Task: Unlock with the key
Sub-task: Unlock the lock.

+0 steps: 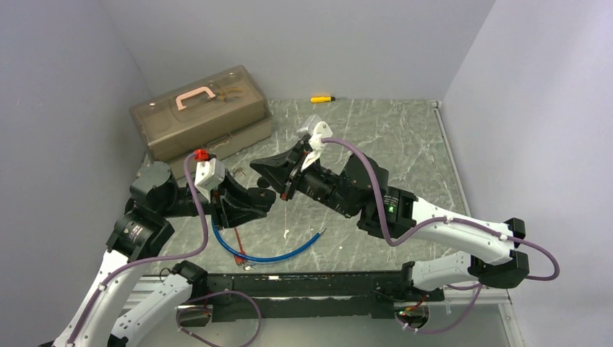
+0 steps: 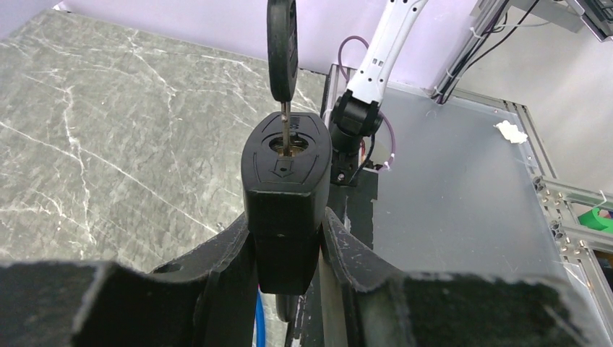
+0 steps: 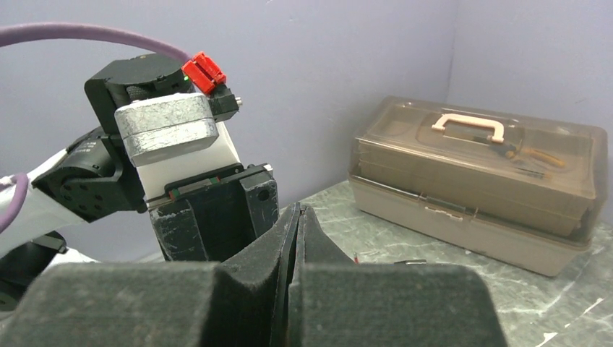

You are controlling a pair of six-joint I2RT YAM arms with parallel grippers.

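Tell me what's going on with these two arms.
The left gripper clamps a black lock, its keyhole facing the right gripper. That gripper, fingers shut, is empty; the key's blade is already in the keyhole. Whether it has been turned cannot be told. A blue cable lies on the table below.

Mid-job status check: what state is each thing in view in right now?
Black plastic padlock: clamped, keyhole sideways; whether unlocked, cannot tell.
Black-headed metal key: blade in keyhole.
Left gripper: shut on padlock.
Right gripper: shut, empty.
Brown translucent toolbox: lid closed.
Blue cable: lying slack.
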